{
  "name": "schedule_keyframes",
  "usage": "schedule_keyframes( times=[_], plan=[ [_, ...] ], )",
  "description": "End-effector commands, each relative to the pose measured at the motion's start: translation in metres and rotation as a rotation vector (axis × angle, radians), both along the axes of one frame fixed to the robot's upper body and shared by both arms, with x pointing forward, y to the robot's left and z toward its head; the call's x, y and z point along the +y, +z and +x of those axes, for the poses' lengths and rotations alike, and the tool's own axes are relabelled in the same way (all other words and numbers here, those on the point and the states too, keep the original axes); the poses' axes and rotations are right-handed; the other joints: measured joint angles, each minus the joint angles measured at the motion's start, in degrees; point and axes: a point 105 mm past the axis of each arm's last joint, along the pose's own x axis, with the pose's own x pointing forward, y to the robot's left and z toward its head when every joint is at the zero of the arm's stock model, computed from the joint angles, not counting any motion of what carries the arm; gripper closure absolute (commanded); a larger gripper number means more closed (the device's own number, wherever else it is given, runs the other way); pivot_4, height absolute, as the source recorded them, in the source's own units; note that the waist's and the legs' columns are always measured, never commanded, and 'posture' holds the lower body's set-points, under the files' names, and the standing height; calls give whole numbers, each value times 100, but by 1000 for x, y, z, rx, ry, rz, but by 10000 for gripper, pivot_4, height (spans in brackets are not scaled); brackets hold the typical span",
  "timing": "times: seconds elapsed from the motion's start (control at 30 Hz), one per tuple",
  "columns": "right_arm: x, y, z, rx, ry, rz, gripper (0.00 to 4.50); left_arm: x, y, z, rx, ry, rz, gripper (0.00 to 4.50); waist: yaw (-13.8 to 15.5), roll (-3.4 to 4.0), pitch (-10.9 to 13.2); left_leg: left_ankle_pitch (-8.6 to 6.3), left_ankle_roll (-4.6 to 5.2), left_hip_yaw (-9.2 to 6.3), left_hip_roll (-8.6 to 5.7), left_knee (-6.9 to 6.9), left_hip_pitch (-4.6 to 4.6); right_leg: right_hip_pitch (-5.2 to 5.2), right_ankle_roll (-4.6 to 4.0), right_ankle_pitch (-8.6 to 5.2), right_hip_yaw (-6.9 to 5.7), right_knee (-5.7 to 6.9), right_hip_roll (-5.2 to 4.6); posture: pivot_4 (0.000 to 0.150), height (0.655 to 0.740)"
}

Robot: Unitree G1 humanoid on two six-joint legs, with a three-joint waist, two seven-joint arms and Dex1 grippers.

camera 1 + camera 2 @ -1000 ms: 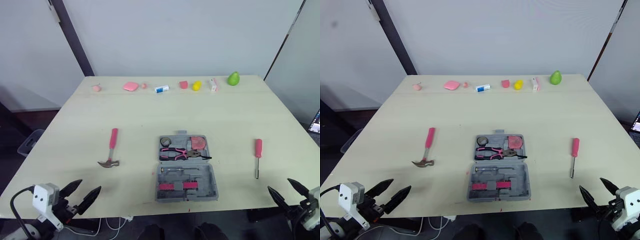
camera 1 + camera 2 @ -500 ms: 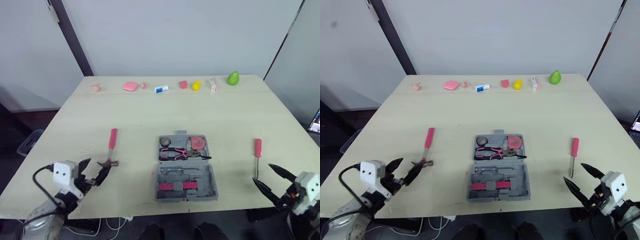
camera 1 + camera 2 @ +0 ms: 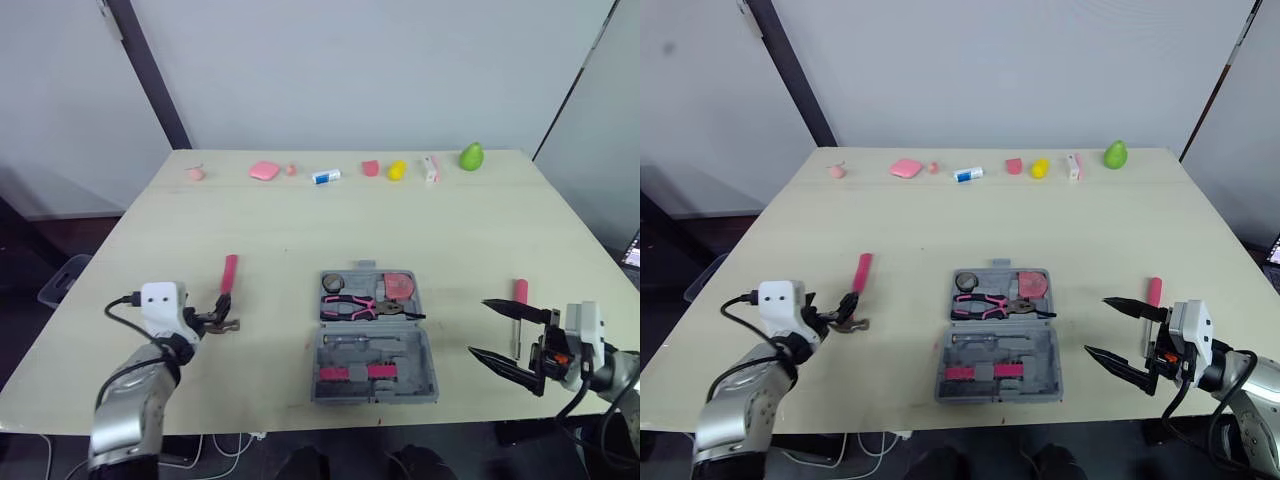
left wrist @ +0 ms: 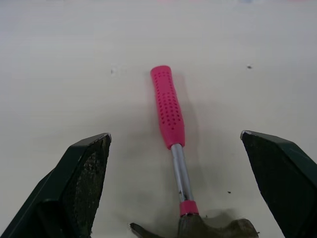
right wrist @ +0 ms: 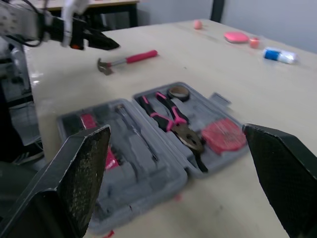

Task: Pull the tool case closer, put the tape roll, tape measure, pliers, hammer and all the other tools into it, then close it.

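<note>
From where I stand, the job in hand looks like picking up the hammer (image 3: 227, 285), which lies on the table (image 3: 300, 220) well to the left of the open tool case (image 3: 372, 337). The left gripper (image 3: 220, 320) hangs over its head end with the fingers spread wide, one on each side. I'd close on the bare steel neck just beside the head, where the weight sits. The dimpled pink rubber handle would grip well but leave the head swinging.

The right gripper (image 3: 477, 327) is parted too, just to the right of the case, with a pink-handled screwdriver (image 3: 518, 292) beyond it. The case is moulded grey plastic. Pink-and-black pliers (image 3: 368, 307), a dark tape roll (image 3: 332, 283) and a red tape measure (image 3: 399, 284) already sit in its far half
</note>
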Motion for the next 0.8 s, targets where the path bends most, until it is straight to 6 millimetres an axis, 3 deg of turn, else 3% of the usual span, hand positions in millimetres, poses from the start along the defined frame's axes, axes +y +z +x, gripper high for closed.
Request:
schedule_keyframes(
  times=[0.03,0.33,0.8],
  plan=[
    [1,2,1,-30,1,-2,0,-5,2,11,12,66,41,207,6,-3,0,0,0,-2,-3,3,0,0,1,1,0,1,-1,1500,7400],
    [4,-2,-1,-37,11,-16,0,-11,-11,34,119,91,30,207,-40,-4,1,0,0,-7,-8,-1,-3,-1,2,1,1,0,-1,1500,7400],
    [2,-8,-1,-43,0,-20,0,-7,-26,20,184,144,-6,207,-44,-4,1,0,-1,-7,-9,0,-3,-1,2,1,1,1,-4,1500,7400]
  ],
)
